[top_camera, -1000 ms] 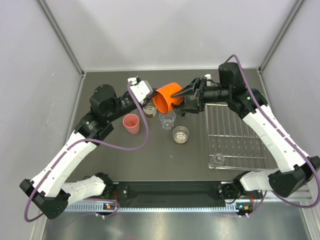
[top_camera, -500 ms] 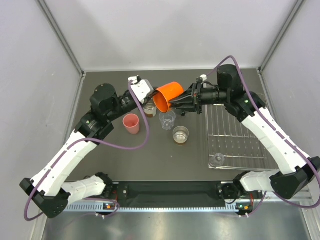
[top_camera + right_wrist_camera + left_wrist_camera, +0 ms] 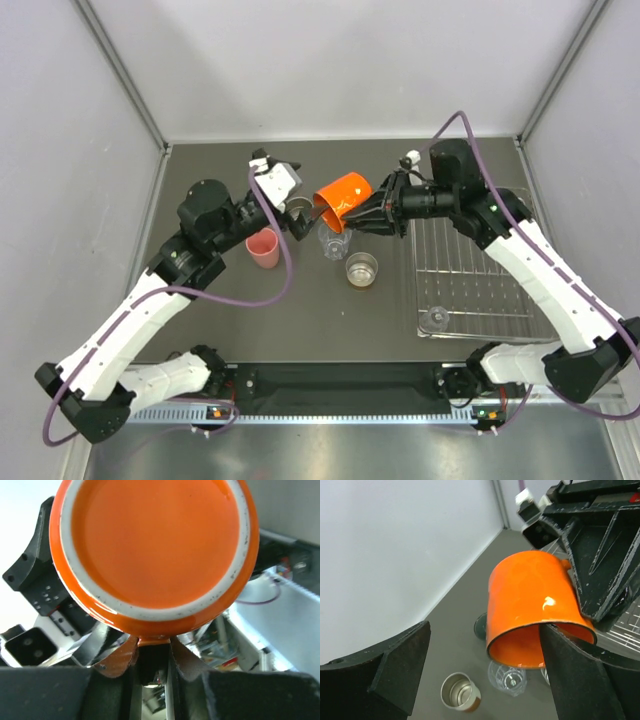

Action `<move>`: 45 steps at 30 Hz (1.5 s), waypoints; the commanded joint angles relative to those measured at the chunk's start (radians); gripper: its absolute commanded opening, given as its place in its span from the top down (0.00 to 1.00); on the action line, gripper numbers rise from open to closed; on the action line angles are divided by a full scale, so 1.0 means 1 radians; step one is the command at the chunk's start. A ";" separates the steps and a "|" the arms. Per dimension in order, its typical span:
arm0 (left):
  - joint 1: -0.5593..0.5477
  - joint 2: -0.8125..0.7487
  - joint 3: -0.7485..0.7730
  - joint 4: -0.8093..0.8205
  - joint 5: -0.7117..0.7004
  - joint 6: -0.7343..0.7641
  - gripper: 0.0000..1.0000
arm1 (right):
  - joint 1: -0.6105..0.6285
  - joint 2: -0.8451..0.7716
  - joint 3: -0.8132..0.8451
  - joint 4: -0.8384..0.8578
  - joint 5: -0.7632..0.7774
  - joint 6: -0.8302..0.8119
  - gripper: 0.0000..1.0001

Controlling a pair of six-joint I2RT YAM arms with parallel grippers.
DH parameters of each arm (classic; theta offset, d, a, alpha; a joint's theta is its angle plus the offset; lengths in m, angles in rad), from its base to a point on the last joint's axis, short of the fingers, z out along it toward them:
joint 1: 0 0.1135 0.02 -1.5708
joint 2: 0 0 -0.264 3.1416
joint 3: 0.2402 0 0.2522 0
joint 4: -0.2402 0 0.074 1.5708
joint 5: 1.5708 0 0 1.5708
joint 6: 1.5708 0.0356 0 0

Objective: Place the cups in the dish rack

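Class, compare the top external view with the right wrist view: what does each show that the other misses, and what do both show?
Only the top external view shows the dish rack with a clear cup in it, plus the pink cup and a steel cup. Only the right wrist view shows the underside of the orange cup, ringed pale. Both show that cup held by the shut right gripper.

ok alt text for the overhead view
Two robot arms meet over a table: the right fingers are shut on a tilted orange cup, the left fingers open beside it. A pink cup and a steel cup stand below; the dish rack holds one clear cup.
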 commanded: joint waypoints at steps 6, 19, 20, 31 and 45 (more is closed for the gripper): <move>-0.006 -0.232 -0.174 0.124 -0.256 -0.169 0.02 | -0.107 -0.034 0.096 -0.330 0.300 -0.397 1.00; -0.006 -0.411 -0.194 -0.126 -0.586 -0.480 0.05 | -0.417 -0.152 -0.169 -0.380 1.147 -0.709 1.00; -0.006 -0.420 -0.196 -0.139 -0.586 -0.488 0.05 | -0.422 -0.152 -0.187 -0.361 1.180 -0.697 1.00; -0.008 -0.604 -0.305 -0.185 -0.626 -0.486 0.04 | -0.426 -0.072 -0.445 -0.073 1.433 -0.687 1.00; -0.006 -0.690 -0.291 -0.360 -0.671 -0.520 0.03 | -0.468 0.153 -0.473 0.231 1.444 -0.780 1.00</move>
